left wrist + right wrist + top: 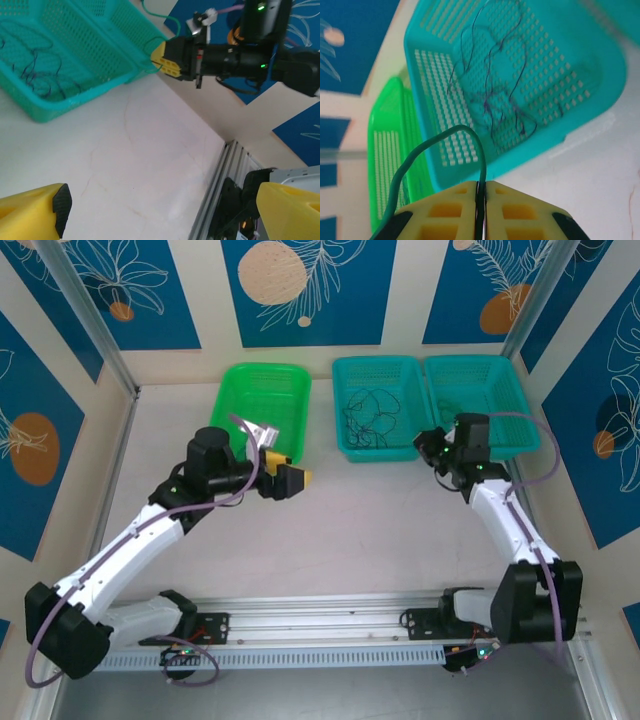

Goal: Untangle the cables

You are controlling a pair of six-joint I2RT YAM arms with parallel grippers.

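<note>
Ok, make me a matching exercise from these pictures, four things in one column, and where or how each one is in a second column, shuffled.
Things
1. green cable
2. dark cables
3. left end effector
4. green basket

Places or states
A. farthest left of the three baskets
B. open, above the table
C. pinched in the shut right end effector
D. tangled in the middle teal basket

Pairs: 1-C, 2-D, 3-B, 4-A
</note>
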